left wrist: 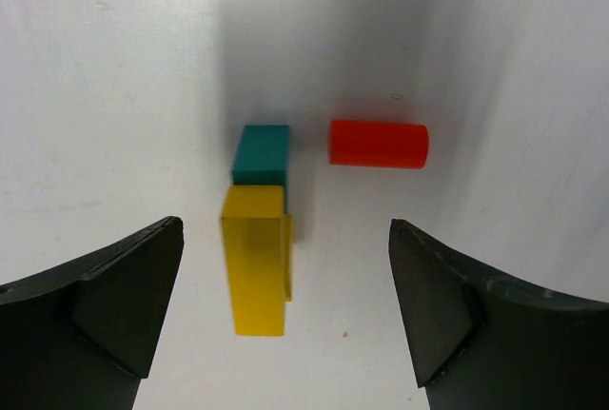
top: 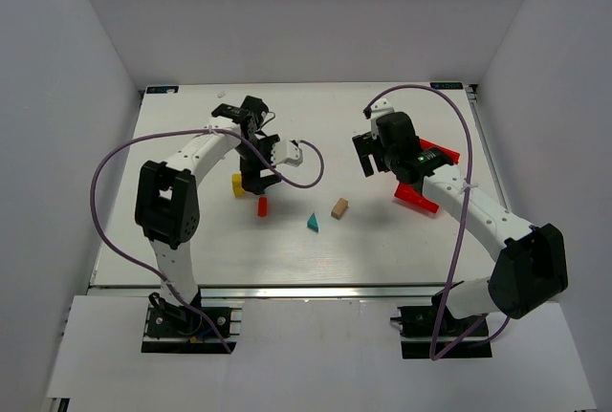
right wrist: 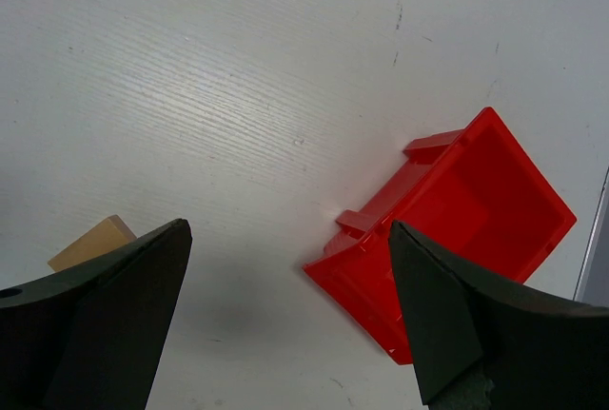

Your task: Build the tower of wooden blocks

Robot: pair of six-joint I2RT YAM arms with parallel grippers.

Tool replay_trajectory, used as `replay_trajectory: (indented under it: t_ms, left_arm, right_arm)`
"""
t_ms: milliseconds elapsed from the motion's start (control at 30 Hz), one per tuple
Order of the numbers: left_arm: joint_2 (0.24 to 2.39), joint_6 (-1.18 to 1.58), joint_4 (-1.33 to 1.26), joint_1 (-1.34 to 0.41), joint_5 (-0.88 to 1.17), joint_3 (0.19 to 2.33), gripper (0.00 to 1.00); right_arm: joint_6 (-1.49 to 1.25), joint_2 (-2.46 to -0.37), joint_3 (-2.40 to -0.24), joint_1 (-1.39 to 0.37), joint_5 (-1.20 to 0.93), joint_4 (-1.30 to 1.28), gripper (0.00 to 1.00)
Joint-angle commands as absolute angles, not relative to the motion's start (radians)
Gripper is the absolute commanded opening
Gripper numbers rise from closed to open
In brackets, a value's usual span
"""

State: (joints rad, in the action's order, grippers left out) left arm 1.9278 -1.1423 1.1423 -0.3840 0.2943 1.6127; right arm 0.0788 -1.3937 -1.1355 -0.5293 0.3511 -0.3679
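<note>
In the left wrist view a yellow arch lies end to end with a teal cube, and a red cylinder block lies just right of them. My left gripper hangs open above the table, the arch between its fingers but nearer the left one, untouched. From above, the left gripper covers the teal cube; the yellow arch and red block show beside it. A teal triangle and tan rectangular block lie mid-table. My right gripper is open and empty, with the tan block at its left finger.
A red plastic bin lies tipped on the table under the right arm, its open mouth showing in the right wrist view. Purple cables loop off both arms. White walls close in the table on three sides.
</note>
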Motion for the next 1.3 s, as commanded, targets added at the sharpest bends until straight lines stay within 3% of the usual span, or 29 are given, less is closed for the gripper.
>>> replay_trajectory:
  t_ms: [0, 167, 300, 400, 500, 533, 700, 767, 1067, 1267]
  left_arm:
    - [1.875, -1.097, 1.082, -0.390, 0.307, 1.693, 0.98]
    - [1.870, -0.984, 1.034, -0.390, 0.313, 1.837, 0.98]
    - [1.821, -0.725, 0.791, -0.391, 0.250, 1.900, 0.98]
    - [1.772, -0.385, 0.634, -0.393, 0.099, 1.951, 0.98]
    - [1.714, 0.082, 0.650, -0.374, -0.046, 1.965, 0.98]
    - [1.689, 0.251, 0.664, -0.371, -0.040, 1.926, 0.98]
    - [1.399, 0.422, 0.639, -0.385, 0.056, 1.515, 0.98]
    - [1.321, 0.474, 0.692, -0.390, -0.047, 1.394, 0.98]
    - [0.965, 0.561, 0.965, -0.377, -0.203, 1.137, 0.98]
    - [0.907, 0.563, 1.025, -0.379, -0.202, 1.065, 0.98]
  right_arm:
    - [0.077, -1.367, -1.163, -0.525, 0.341, -0.353, 0.89]
    - [0.066, -1.358, -1.187, -0.526, 0.330, -0.368, 0.89]
    - [0.008, -1.316, -1.168, -0.525, 0.296, -0.368, 0.89]
    - [-0.069, -1.266, -1.103, -0.529, 0.266, -0.342, 0.89]
    - [-0.124, -1.227, -1.062, -0.535, 0.180, -0.328, 0.89]
    - [-0.139, -1.223, -1.043, -0.537, 0.161, -0.337, 0.89]
    - [-0.108, -1.238, -0.985, -0.569, 0.059, -0.365, 0.89]
    - [-0.021, -1.249, -0.950, -0.589, 0.032, -0.333, 0.89]
    - [0.170, -1.377, -0.874, -0.644, -0.124, -0.193, 0.90]
    - [0.231, -1.489, -0.900, -0.699, -0.019, -0.184, 0.89]
